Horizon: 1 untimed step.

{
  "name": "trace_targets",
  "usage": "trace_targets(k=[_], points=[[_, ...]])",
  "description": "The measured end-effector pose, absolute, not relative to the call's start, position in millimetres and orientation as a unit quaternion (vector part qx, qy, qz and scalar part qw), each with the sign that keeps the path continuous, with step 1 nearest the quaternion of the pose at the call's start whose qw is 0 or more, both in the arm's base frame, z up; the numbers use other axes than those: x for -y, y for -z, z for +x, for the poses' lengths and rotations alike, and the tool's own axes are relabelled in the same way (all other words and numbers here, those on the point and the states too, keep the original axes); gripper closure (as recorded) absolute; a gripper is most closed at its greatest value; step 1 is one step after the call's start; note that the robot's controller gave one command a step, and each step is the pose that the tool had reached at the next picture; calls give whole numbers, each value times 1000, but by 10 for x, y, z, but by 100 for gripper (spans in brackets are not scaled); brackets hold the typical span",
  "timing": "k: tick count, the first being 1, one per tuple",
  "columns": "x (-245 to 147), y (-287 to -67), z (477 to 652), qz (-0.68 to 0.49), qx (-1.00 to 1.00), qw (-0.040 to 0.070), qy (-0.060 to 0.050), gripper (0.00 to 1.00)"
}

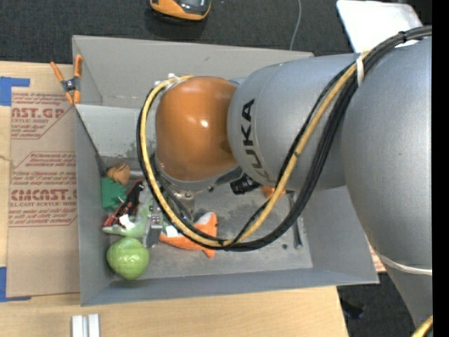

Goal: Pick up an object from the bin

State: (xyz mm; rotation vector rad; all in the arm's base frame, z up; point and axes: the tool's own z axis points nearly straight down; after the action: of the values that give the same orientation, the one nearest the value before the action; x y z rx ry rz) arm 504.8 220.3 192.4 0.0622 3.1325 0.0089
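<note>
My gripper [184,201] hangs low over the bin's lower left part, mostly hidden under the arm's orange cover. Just below it lies an orange, carrot-like thing [191,237], partly crossed by the arm's cables. To its left sit a small white and green piece [151,223] and a red and black tool [122,210]. I see nothing held by the gripper.
A round light green ball [128,258] rests in the bin's lower left corner. A dark green block [110,193] and a small tan thing [118,172] lie along the left wall. The arm covers the bin's middle and right.
</note>
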Motion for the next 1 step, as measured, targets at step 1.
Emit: trace_targets(k=[1], points=[[-2030, -1279, 5042, 158, -987, -1, 3, 0]])
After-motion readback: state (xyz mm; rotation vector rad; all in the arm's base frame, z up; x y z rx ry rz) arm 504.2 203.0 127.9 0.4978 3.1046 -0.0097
